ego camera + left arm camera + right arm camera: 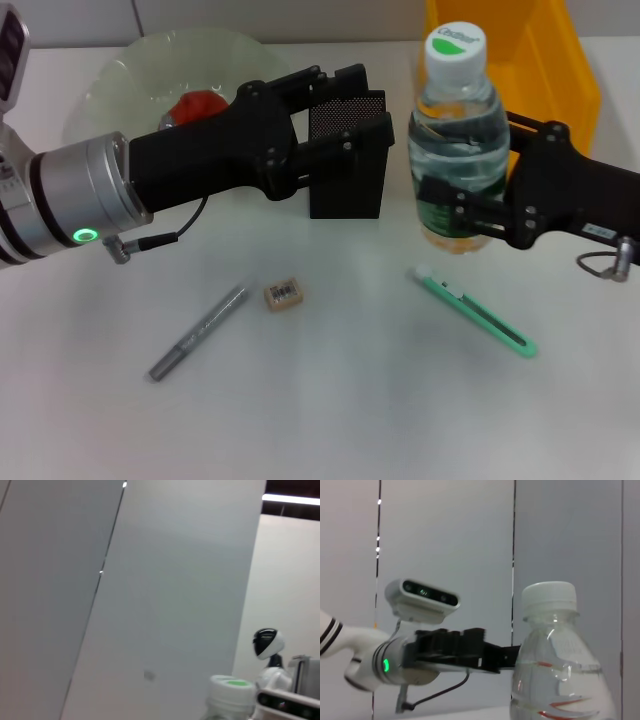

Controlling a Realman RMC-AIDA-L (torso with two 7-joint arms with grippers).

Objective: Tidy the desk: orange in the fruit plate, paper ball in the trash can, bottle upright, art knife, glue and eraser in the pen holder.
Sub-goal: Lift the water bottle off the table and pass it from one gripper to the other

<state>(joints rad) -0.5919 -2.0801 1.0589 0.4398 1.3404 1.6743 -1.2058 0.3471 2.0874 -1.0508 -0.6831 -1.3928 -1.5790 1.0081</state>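
The right hand grips the upright bottle. The left hand, spread, hovers over the pen holder. Glue, eraser and art knife lie on the desk.

a robotics lab or test room: plain white tabletop, bare grey panelled walls, and a small white humanoid robot with a black visor standing behind.

Bottle upright — knife, glue (eraser between) flat.

orange half hidden behind left pincer, trash can cropped
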